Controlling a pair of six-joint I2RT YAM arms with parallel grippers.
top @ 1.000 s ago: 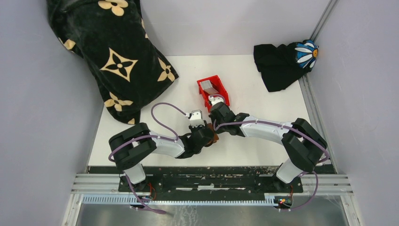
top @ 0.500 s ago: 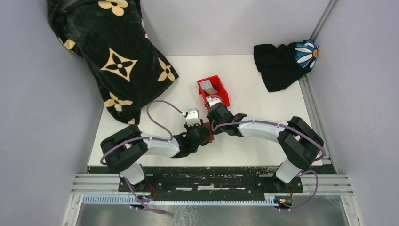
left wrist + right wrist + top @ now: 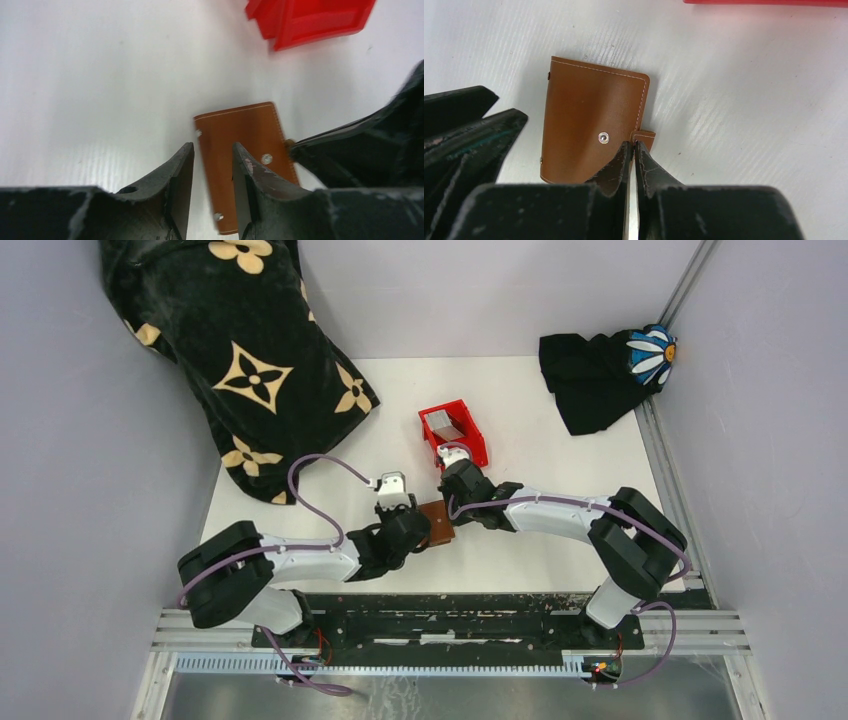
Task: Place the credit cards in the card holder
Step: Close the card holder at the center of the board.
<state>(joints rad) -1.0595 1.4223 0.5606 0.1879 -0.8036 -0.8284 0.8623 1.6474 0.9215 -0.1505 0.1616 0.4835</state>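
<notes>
Pinching, apparently, the snap tab (image 3: 647, 135) of the card holder (image 3: 436, 523) in the closed right gripper (image 3: 633, 145), likely to open it, with the left gripper (image 3: 211, 160) hovering parted over its left edge, flat on the table (image 3: 560, 480) just near of the red bin (image 3: 475, 440).

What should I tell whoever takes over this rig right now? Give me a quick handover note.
Left gripper: open, holding nothing, hovering over one edge of the card holder.
Right gripper: shut, tips at the holder's snap tab; whether it pinches the tab is unclear.
Holder: lies flat between the two grippers, folded, with the tab looking unfastened.
Credit cards: grey, in the red bin; how many is unclear.
Done: no card seen in the holder.
Left: open the holder, fetch the cards from the bin, slide them in.
</notes>
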